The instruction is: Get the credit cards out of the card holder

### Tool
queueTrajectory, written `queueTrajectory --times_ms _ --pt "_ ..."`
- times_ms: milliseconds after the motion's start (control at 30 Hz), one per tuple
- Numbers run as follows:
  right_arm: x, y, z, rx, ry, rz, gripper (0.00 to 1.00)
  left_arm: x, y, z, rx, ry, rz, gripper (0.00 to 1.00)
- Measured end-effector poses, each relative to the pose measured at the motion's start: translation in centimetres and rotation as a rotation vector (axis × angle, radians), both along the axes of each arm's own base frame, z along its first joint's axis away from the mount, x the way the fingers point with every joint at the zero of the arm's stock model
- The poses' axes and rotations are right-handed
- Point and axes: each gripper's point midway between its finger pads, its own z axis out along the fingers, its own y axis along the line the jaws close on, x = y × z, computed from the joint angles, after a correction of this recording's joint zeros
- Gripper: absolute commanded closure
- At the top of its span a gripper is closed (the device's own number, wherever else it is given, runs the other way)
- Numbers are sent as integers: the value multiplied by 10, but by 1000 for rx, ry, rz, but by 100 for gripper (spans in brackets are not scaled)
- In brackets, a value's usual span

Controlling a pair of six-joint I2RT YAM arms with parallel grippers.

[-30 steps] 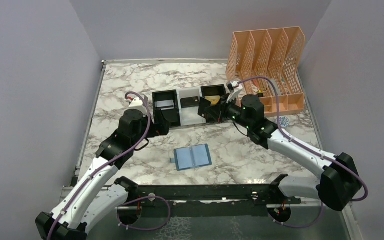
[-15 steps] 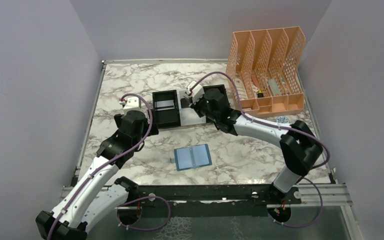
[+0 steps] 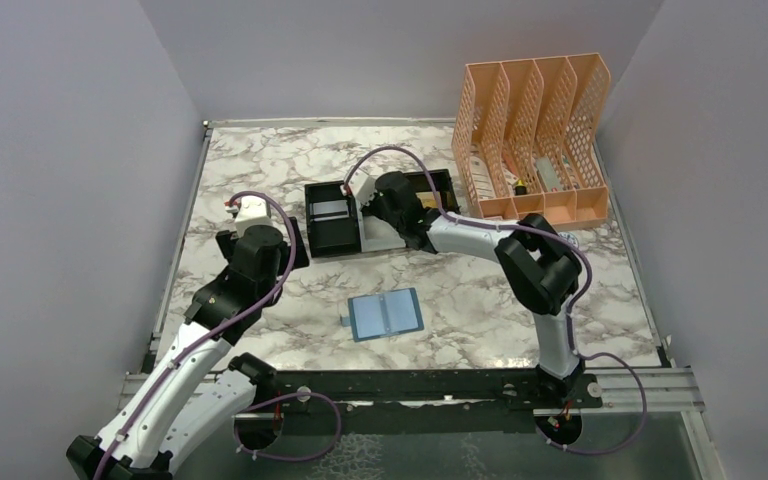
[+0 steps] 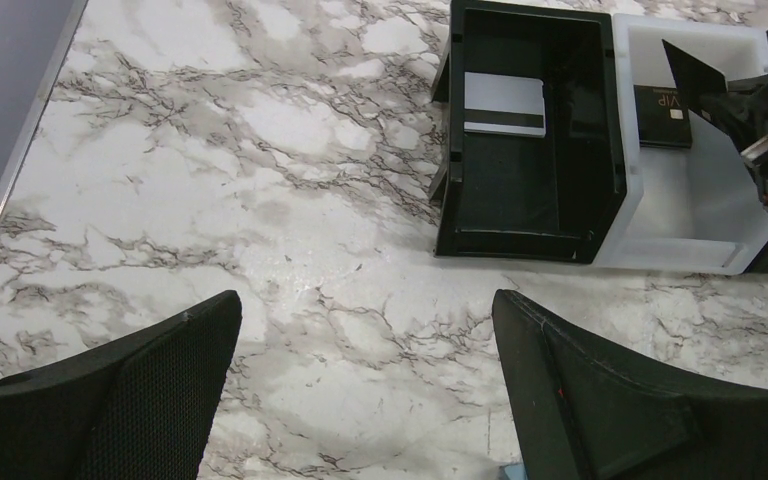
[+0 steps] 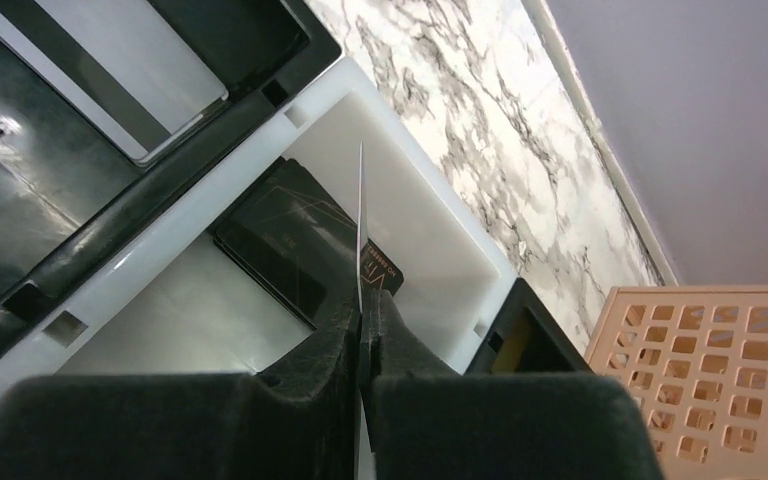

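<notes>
- The right gripper (image 5: 362,312) has swung left along the tray (image 4: 520,245) to its white middle compartment, pinching one dark card (image 4: 698,75).
- The left gripper (image 4: 365,300) gapes wide, empty.
- More lie in the tray: silvery left, black middle (image 4: 660,112), yellow right.
- One card holder (image 3: 387,314) lies open on the table (image 3: 260,170).

Noted card holder (image 3: 386,315) flat on worktop (image 3: 260,160), front of centre. Behind it, tray (image 3: 335,240): credit card (image 4: 503,103) in left compartment, second credit card (image 4: 652,120) in middle, third credit card (image 4: 690,72) held above it by right pincer (image 5: 363,320), fourth in right compartment. Rack (image 3: 535,110) rear right.
</notes>
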Motion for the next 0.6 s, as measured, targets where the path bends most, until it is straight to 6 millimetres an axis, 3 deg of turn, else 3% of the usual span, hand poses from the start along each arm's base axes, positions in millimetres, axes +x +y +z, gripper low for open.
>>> queueTrajectory --times_ms 167,400,600 --pt "7 0 -20 -86 -12 14 99 0 0 0 3 0 1 1" --pt "19 -1 -28 -172 -51 31 98 0 0 -1 6 3 1 1" --pt "24 0 -39 -218 -51 62 86 0 0 -1 9 6 0 1"
